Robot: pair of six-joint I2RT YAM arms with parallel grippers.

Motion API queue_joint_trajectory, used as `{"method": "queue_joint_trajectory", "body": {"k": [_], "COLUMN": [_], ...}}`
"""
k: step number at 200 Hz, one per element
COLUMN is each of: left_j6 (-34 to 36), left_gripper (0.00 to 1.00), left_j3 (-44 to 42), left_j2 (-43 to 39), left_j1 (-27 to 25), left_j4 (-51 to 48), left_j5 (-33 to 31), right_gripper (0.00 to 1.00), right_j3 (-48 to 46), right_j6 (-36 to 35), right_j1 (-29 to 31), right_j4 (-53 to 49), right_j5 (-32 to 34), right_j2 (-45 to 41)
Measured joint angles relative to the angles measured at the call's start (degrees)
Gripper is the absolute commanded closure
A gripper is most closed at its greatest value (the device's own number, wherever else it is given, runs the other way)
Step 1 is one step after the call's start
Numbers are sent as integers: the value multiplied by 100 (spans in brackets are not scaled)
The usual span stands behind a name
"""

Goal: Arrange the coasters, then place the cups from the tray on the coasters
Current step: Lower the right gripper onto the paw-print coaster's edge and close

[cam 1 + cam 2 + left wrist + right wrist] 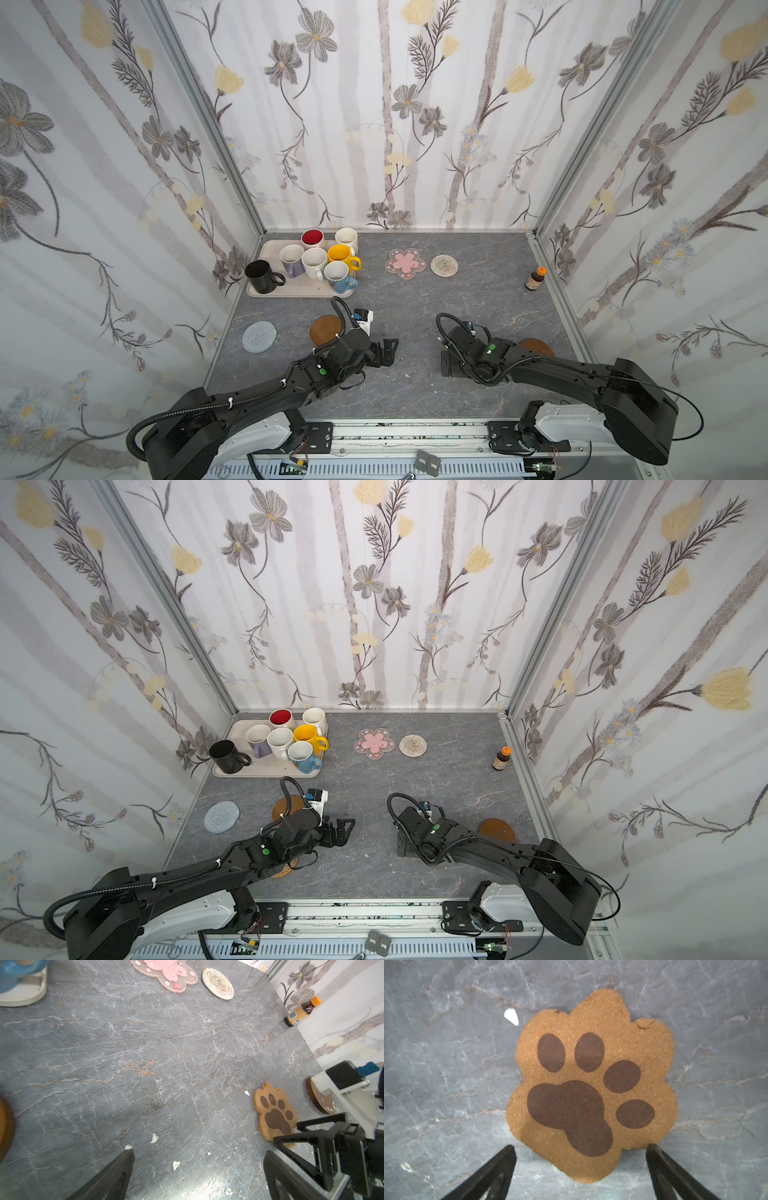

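Several cups, among them a black one point(262, 276) and a yellow one point(343, 257), stand on the cream tray point(299, 291) at the back left. The pink blossom coaster point(405, 263) and the white woven coaster point(444, 265) lie mid-back. A grey woven coaster point(259, 336) and a brown disc point(324, 329) lie left, another brown disc point(536, 347) right. My right gripper point(581, 1146) hangs open just over the brown paw coaster point(591, 1088), its jaws astride the coaster's near edge. My left gripper point(198, 1152) is open over bare table, holding nothing.
A small brown bottle point(535, 278) with an orange cap stands by the right wall. A tan rattan coaster point(282, 870) peeks out under my left arm. Flowered walls close the table on three sides. The two grippers point(388, 353) face each other near the front middle.
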Motion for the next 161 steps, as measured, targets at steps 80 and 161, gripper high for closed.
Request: {"method": "queue_joint_trajectory", "body": {"k": [80, 161], "left_j6": [-55, -52], "left_gripper": [0, 0], "left_j3": [-26, 46], "left_j2": [-780, -866], "left_j1": [13, 17], "left_j4": [-603, -848], "left_j5": [-68, -127], "right_gripper": [0, 2], "right_j3": [306, -330], "right_j6": [-514, -455], "right_j1": [-203, 114], "right_j4": [376, 343], "right_j5": [129, 142], "right_j2": [382, -682]}}
